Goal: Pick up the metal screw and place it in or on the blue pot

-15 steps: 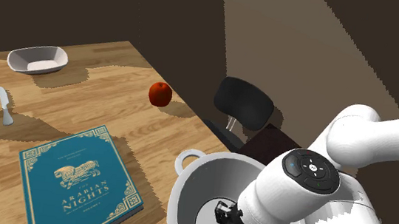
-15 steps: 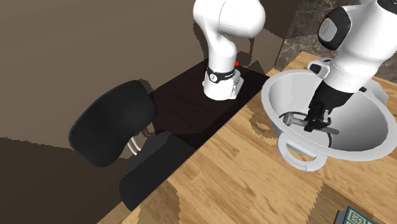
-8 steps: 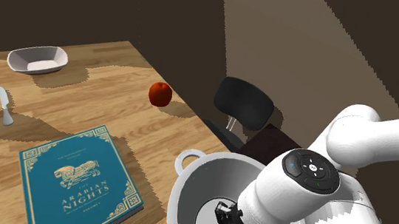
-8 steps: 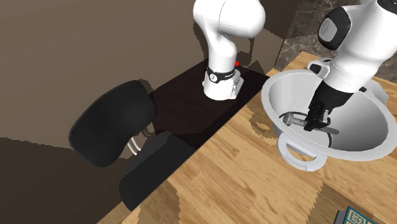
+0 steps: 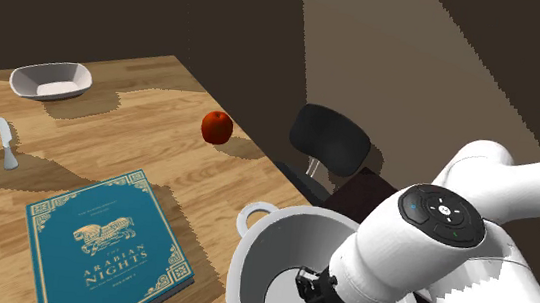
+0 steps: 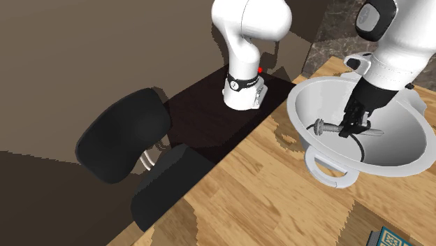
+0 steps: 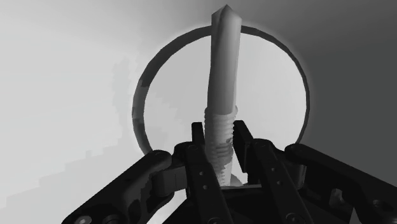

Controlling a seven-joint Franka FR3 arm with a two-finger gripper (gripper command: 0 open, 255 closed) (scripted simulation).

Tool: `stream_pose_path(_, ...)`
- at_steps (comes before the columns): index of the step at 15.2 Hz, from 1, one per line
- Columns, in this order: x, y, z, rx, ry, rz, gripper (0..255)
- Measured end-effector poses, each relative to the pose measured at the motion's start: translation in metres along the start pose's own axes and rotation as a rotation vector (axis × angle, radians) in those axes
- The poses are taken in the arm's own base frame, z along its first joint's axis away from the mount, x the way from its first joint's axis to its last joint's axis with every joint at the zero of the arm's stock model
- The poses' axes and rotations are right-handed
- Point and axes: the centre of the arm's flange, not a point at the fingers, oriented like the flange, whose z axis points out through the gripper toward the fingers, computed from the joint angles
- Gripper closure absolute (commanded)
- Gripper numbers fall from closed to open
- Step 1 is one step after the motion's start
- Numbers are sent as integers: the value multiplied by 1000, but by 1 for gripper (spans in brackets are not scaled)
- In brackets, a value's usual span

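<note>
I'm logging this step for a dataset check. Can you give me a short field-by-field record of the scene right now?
gripper: gripper shut on the screw, clasping its threaded part
screw: grey, roughly level, inside the pot's rim
pot: pot drawn white-grey, loop handles, at the wooden table corner
also on table: teal book, red apple, white bowl, knife
beside table: black chair
task status: screw not yet released

Wooden table (image 5: 129, 135), black chair (image 6: 123, 144) just beside it, plain brown walls (image 5: 388, 45), slanted shadow bands
</note>
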Motion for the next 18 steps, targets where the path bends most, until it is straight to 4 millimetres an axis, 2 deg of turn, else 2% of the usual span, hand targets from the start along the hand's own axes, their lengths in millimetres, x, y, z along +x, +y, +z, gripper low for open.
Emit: stream_pose_path(18, 2, -3, -94, 0, 0, 0, 255)
